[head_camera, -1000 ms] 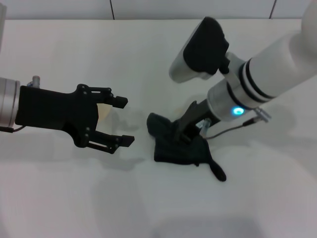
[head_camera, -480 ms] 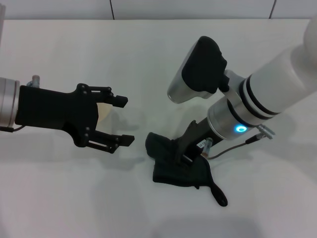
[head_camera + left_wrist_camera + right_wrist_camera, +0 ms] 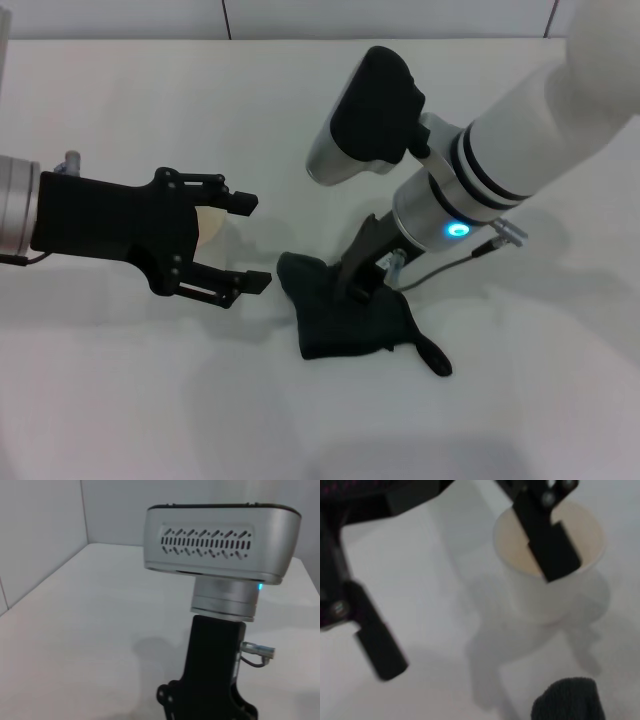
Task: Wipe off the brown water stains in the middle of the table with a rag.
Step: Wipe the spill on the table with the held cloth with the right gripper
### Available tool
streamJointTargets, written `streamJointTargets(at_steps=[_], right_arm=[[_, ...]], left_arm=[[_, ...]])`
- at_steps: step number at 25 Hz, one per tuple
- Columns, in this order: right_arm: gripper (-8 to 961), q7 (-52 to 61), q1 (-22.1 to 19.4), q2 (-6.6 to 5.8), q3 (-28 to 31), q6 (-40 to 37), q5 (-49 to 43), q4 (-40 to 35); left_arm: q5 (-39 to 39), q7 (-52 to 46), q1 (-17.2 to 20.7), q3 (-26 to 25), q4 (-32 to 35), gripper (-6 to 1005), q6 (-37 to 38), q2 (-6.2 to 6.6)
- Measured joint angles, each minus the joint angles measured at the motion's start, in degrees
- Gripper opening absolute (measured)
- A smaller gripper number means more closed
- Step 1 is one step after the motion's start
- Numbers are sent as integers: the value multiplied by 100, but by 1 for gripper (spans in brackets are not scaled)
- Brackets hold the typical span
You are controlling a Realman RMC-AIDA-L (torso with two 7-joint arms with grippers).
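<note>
Since a second ago my right gripper (image 3: 360, 285) has dragged the dark bunched cloth rag (image 3: 345, 318) leftward across the plain white table (image 3: 150, 400); it stays clenched on it. Brown stains hidden. My left gripper (image 3: 245, 243) hovers spread around a half-hidden white paper cup (image 3: 555, 565).

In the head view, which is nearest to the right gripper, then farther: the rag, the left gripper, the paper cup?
1. The rag, directly under the right gripper.
2. The left gripper, open, toward the robot's left.
3. The paper cup, behind the left gripper's fingers.
</note>
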Motion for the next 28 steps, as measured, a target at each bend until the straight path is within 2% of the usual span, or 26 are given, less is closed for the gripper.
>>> streamJointTargets(at_steps=[14, 28], right_arm=[[76, -5, 573, -10, 98, 516, -70, 730], [77, -31, 648, -36, 844, 847, -466, 1416]], left_arm=[[1, 0, 1, -18, 0, 880, -68, -55], [2, 0, 0, -62, -20, 879, -123, -60]])
